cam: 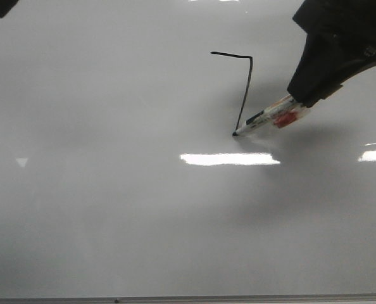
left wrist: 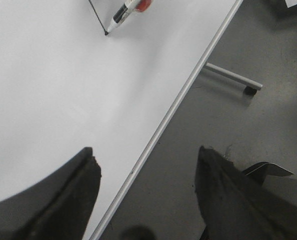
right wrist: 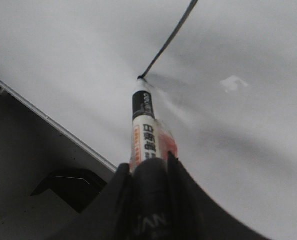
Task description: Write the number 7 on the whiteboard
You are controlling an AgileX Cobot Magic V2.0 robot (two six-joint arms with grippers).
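Observation:
A glossy pale whiteboard [cam: 112,209] fills the front view. On it stands a thin black number 7 [cam: 245,82]: a short top stroke and a slanted downstroke. My right gripper [cam: 302,100] is shut on a white marker with a red label [cam: 273,117], whose tip touches the board at the foot of the downstroke. In the right wrist view the marker [right wrist: 144,130] runs out from between the fingers to the line's end. My left gripper [left wrist: 146,170] hangs open and empty over the whiteboard's metal edge strip [left wrist: 173,107], far from the marker [left wrist: 126,10].
Bright light reflections [cam: 229,158] lie on the board below the marker tip. Past the board's edge there is grey floor [left wrist: 238,130] with a metal leg [left wrist: 233,79]. The board's near edge strip [cam: 238,298] runs along the bottom of the front view.

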